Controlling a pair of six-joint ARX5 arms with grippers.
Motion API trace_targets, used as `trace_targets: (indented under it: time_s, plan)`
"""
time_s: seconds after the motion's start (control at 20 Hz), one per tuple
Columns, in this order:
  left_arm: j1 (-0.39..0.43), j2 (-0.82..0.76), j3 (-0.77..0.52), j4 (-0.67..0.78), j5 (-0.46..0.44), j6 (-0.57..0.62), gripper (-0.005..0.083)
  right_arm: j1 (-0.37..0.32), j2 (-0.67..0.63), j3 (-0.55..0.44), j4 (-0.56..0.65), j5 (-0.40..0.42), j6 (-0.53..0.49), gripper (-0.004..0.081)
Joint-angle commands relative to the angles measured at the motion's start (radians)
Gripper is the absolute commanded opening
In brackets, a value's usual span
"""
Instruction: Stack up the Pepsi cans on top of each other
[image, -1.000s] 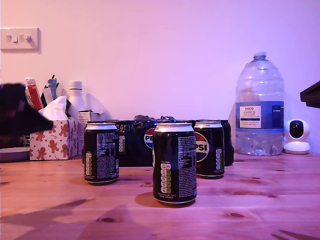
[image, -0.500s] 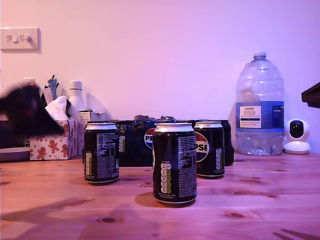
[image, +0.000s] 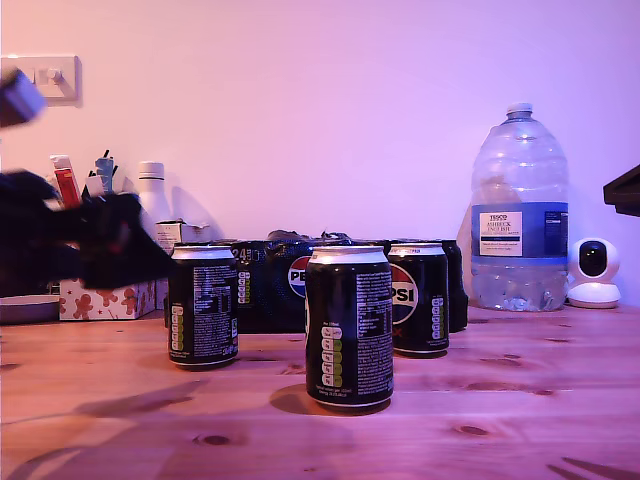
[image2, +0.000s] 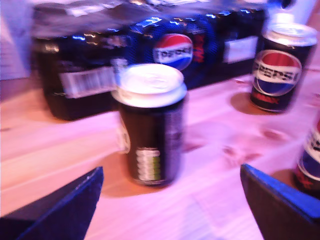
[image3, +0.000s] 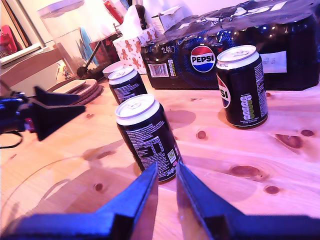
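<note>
Though motion-blurred, my first gripper (image: 120, 250) open-jawed.

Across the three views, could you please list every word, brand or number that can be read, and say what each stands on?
"PEPSI": logo on the shrink-wrapped pack, second wrist view.
"24": same pack, beside its barcode.
"PEPSI": logo on the far can, first wrist view.
"PSI": that can's logo, partly hidden, exterior view.
"TESCO": label on the water bottle; smaller lines unreadable.
Nutrition text on the cans: too small.
</note>
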Motion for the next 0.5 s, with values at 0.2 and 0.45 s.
trace_targets:
  time_s: [0.2, 0.45]
  plan:
    - [0.04, 0.175, 0.124, 0.016, 0.053, 0.021, 0.0791, 0.004, -0.005, -0.008, 0.008, 0.002, 0.004, 0.0088]
    - [0.09, 0.253, 0.216, 0.016, 0.124, 0.036, 0.0791, 0.004, -0.005, -0.008, 0.008, 0.003, 0.004, 0.0087]
